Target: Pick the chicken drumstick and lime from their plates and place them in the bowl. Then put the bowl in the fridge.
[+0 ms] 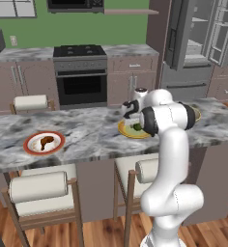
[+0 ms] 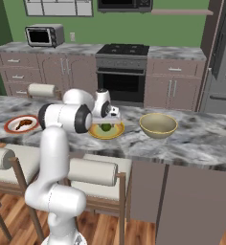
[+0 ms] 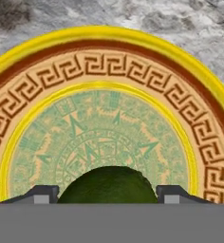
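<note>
Nothing is in the bowl [image 2: 158,125] yet as far as I can see; its pale inside looks bare from the right base view, so both pick-and-place steps and the fridge step are left, I judge.

I have the end effector [image 3: 109,193] down over the yellow plate [image 3: 109,40] with the lime [image 3: 108,185] sitting between the two finger tips [image 3: 42,194]; the jaws stand fairly wide, one on each side of the fruit, and I cannot tell whether they press on it or only flank it — the lime does not look lifted (it lies on the plate's pale green centre). In the right base view the lime [image 2: 106,127] is on that plate [image 2: 98,133], just left of the bowl, near but apart.

The chicken drumstick [image 1: 47,141] lies untouched on the white plate with the orange-red rim [image 1: 31,146], well apart to the left on the marble surface [image 1: 87,132]; that one comes after the lime, I'd say.

The fridge [image 1: 203,38] stands behind right with its doors open, shelves showing — so no door to open, by my reading.

Around: stove [image 1: 80,72] and brown cabinets [image 1: 14,82] behind, toaster oven [image 2: 44,34] on the back counter, stools [image 1: 38,188] tucked under the near edge. Nothing stands between plate and bowl; the arm's own elbow [image 1: 166,118] hides part of the plate in the left base view.
</note>
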Available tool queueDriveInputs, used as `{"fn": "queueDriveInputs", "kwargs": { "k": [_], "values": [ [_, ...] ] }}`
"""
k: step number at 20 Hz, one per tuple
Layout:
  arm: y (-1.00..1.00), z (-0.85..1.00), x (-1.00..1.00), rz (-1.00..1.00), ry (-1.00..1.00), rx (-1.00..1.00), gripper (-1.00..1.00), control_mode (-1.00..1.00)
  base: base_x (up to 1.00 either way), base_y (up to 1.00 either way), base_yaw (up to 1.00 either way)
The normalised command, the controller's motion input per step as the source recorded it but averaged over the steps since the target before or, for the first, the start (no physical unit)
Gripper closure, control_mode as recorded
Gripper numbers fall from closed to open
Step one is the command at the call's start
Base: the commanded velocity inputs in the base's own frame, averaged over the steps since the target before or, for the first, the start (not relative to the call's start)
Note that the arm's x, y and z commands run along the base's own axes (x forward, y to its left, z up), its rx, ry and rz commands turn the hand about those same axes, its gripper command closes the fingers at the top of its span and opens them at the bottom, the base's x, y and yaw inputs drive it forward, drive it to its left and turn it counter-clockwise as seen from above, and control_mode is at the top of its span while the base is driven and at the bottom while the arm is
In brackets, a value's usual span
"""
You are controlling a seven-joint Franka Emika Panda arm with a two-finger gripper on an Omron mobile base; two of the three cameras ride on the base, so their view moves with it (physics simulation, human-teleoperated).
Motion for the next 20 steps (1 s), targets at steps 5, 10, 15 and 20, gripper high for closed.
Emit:
{"fn": "queueDriveInputs", "kwargs": {
  "k": [5,10,15,20],
  "values": [
    [-0.09,0.50,-0.30,-0.01,-0.05,0.00,1.00,-1.00,0.00,0.00,0.00],
    [-0.14,0.62,-0.41,0.00,-0.02,0.00,1.00,-1.00,0.00,0.00,0.00],
    [-0.22,0.63,-0.35,0.00,0.00,0.00,1.00,-1.00,0.00,0.00,0.00],
    [-0.39,0.55,-0.24,0.00,0.00,0.00,1.00,-1.00,0.00,0.00,0.00]
  ]
}}
